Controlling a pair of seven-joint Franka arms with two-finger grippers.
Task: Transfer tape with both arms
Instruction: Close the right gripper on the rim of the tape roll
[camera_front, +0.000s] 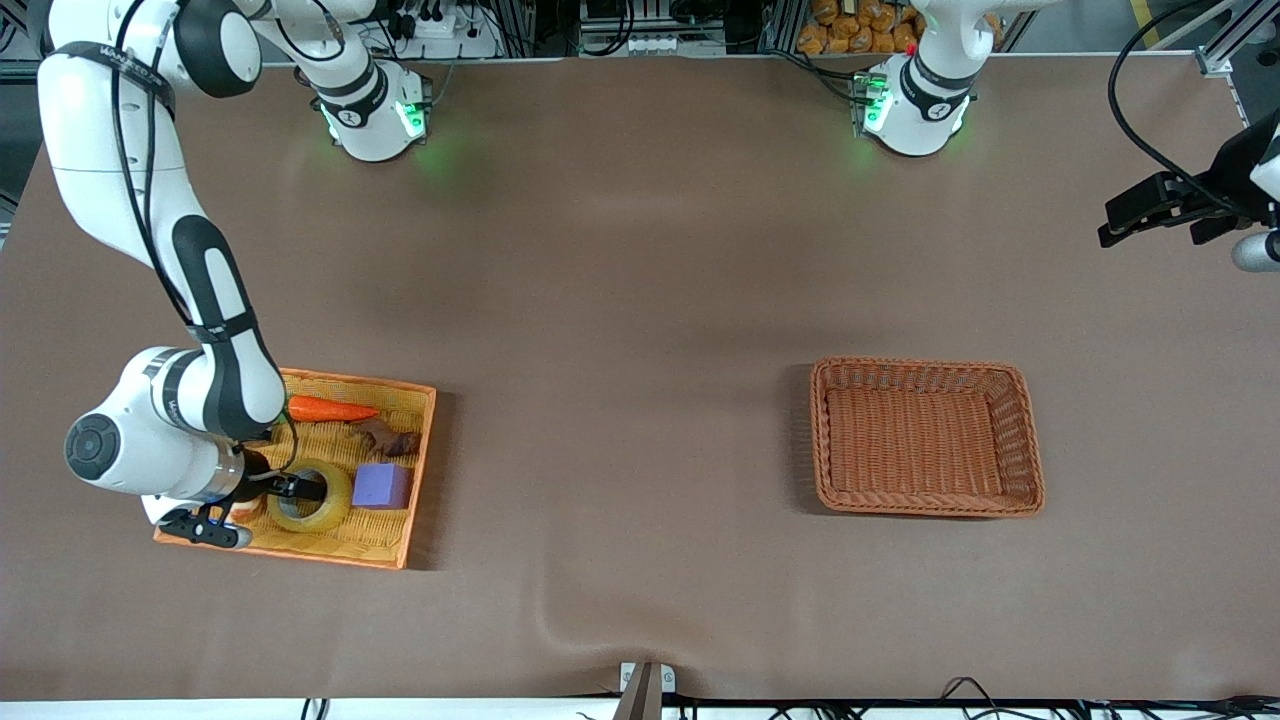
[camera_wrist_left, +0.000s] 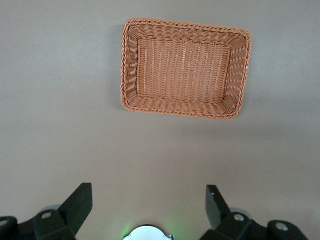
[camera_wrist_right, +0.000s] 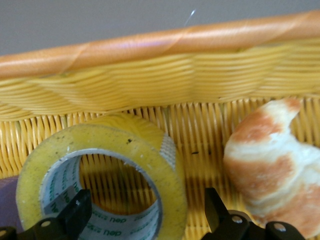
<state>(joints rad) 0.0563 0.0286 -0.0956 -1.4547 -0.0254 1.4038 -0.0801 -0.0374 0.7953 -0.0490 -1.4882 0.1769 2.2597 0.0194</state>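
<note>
Tape (camera_wrist_right: 102, 176) between right fingers (camera_wrist_right: 75, 212); tray rim (camera_wrist_right: 150, 47) close

Right end effector (camera_front: 290, 490) low, fingers spread; left end effector (camera_front: 1125, 220) raised, fingers apart, waiting.

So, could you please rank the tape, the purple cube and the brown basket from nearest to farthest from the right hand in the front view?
1. Tape, at the right hand, in the yellow tray.
2. Purple cube, beside the tape.
3. Brown basket, toward the left arm's end.
</note>
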